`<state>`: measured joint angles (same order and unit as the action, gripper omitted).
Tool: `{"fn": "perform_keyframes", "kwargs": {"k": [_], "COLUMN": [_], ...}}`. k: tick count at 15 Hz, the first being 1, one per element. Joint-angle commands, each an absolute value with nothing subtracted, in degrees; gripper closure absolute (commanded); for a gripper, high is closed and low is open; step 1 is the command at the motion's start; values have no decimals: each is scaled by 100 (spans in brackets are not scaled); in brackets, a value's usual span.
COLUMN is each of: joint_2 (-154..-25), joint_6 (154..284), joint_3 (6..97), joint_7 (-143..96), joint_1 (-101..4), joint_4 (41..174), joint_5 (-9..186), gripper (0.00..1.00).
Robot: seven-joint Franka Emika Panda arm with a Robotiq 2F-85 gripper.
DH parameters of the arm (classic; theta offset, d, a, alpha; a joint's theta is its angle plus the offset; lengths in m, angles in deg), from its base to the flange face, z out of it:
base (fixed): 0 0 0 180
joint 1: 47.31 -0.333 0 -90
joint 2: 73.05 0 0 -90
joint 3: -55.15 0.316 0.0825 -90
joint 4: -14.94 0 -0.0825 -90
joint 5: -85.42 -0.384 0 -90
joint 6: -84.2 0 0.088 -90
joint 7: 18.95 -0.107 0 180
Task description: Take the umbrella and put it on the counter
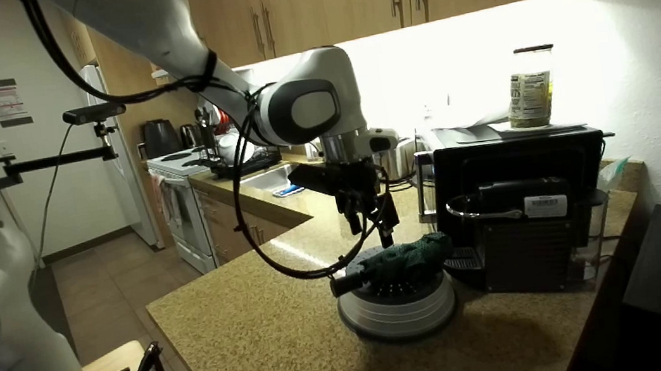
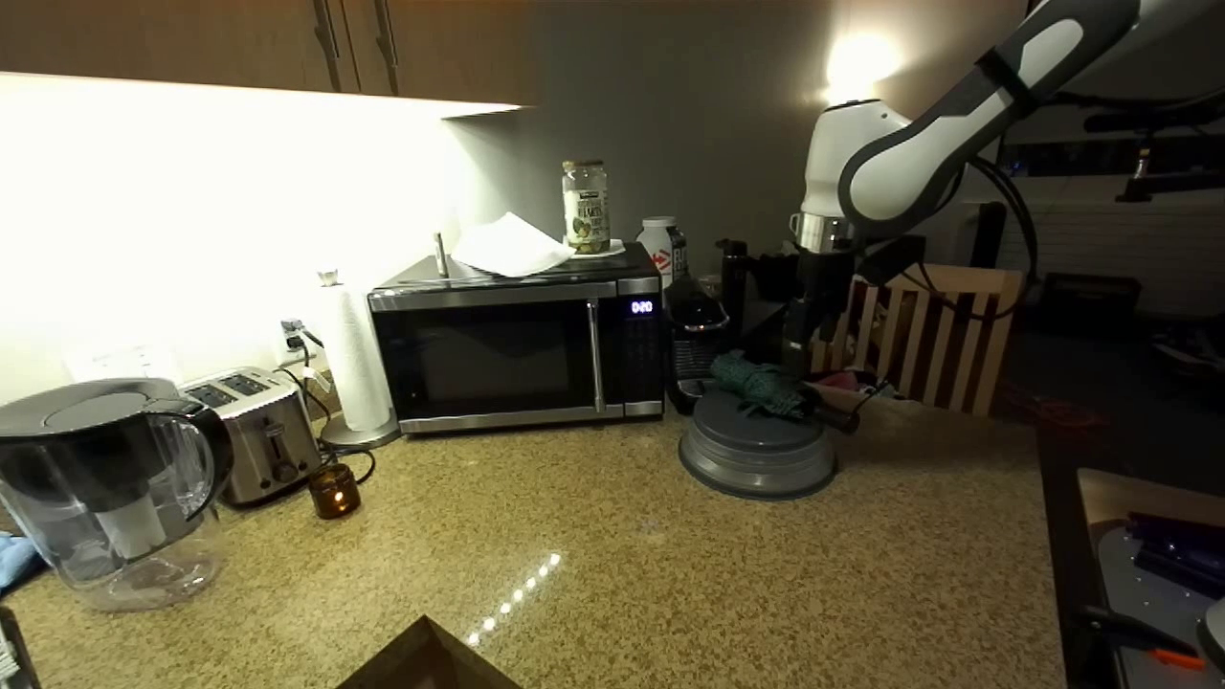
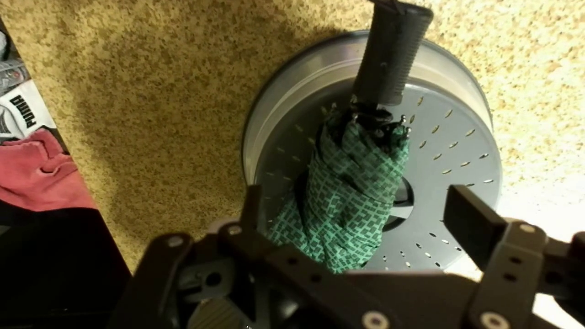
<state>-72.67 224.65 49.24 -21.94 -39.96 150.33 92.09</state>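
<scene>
The umbrella [image 3: 356,183], a folded green patterned bundle with a black handle, lies on top of an upturned round grey dish [image 3: 450,205]. It shows in both exterior views, lying across the dish top [image 1: 410,260] [image 2: 761,387]. The dish stands on the tan speckled counter [image 1: 261,341], also seen in the other views [image 2: 612,574] [image 3: 173,114]. My gripper [image 3: 352,194] is open and empty. Its fingers point down just above the umbrella in both exterior views [image 1: 372,236] [image 2: 800,349]. In the wrist view the umbrella's cloth part lies between the spread fingers, nearer the left finger.
A black microwave [image 2: 517,354] and a coffee machine [image 1: 525,236] stand close beside the dish. A toaster [image 2: 263,435], a water pitcher [image 2: 105,478] and a small amber candle [image 2: 335,491] stand farther along. A red cloth [image 3: 41,171] lies past the counter's edge.
</scene>
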Motion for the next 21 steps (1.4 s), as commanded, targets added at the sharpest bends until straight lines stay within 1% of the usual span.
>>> {"fn": "perform_keyframes", "kwargs": {"k": [1, 9, 21], "joint_2": [-7265, -7296, -8330], "joint_6": [22450, 22453, 22385], "joint_3": [4898, 4896, 4925], "joint_7": [-2190, -2192, -1963], "joint_1": [-4022, -4020, -3994], "joint_4": [15024, 15009, 14339], "joint_5": [9207, 9200, 8745], "gripper": [0, 0, 0]}}
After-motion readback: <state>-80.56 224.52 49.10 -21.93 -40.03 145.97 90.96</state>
